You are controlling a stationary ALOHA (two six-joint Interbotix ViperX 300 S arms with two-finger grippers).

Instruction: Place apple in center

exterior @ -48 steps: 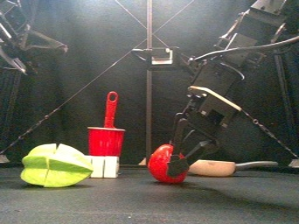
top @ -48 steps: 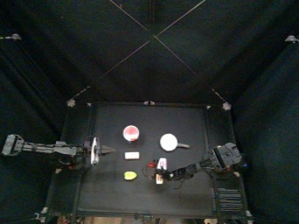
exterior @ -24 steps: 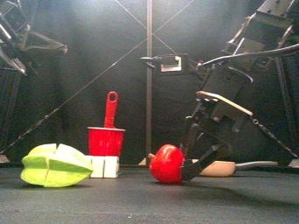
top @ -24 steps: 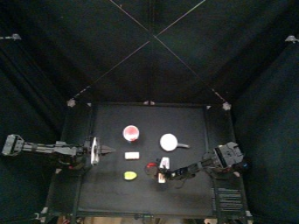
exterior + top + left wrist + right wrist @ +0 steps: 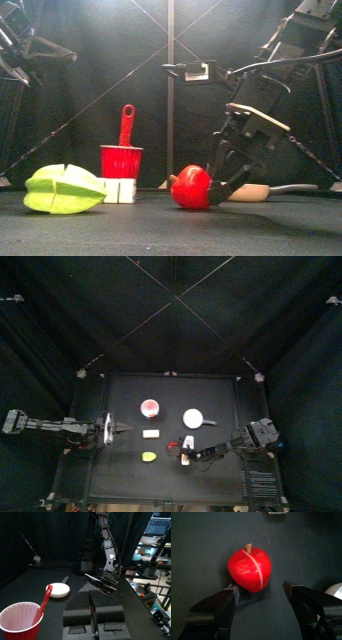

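Near the table's middle the apple (image 5: 193, 187) lay on the tabletop, just ahead of the right gripper (image 5: 260, 589), jaws spread wide, nothing gripped. Approach step; closing comes next, then carrying toward the center (image 5: 170, 422). Left gripper (image 5: 90, 607) rested closed.

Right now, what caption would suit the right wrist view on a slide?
Open jaws of the right gripper near the red apple on the black table.

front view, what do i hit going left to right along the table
yellow-green lump → red cup standing behind a small white block → apple → right gripper, open beside the apple
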